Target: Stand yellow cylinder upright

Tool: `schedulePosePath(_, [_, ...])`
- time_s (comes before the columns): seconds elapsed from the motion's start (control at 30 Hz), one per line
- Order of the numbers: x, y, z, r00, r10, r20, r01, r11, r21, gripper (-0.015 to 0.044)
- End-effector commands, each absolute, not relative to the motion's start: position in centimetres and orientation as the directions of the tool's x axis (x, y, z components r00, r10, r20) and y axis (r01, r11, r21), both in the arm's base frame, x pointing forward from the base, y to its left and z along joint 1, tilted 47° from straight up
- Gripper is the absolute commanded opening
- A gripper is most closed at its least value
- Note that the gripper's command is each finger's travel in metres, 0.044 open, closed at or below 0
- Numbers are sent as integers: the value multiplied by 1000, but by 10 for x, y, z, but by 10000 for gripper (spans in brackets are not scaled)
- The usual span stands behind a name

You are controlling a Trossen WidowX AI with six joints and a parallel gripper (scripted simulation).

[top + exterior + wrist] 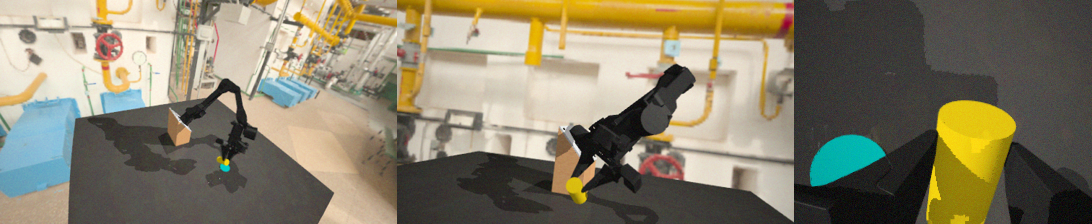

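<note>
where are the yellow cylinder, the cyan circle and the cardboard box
yellow cylinder [968,175], wrist view, on its side wall
cyan circle [842,157], wrist view, on the visible part of the disc
cardboard box [177,131], top view, on its brown front face

Yellow cylinder [968,169], cyan circle [842,157]

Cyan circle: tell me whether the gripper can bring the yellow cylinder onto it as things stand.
Probably yes. The gripper is shut on the yellow cylinder, right beside the cyan circle. Nothing stands between them; the cardboard box stands well off.
</note>
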State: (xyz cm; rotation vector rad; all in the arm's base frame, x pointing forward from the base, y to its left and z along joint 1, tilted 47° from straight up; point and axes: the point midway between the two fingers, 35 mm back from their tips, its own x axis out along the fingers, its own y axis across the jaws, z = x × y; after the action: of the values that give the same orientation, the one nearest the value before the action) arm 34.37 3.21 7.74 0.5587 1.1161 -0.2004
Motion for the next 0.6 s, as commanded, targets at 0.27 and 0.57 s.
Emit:
schedulePosePath(0.27, [345, 33, 81, 503, 68, -862, 438, 839, 322, 105])
schedulePosePath(0.57, [345, 34, 83, 545, 31, -838, 449, 833, 323, 105])
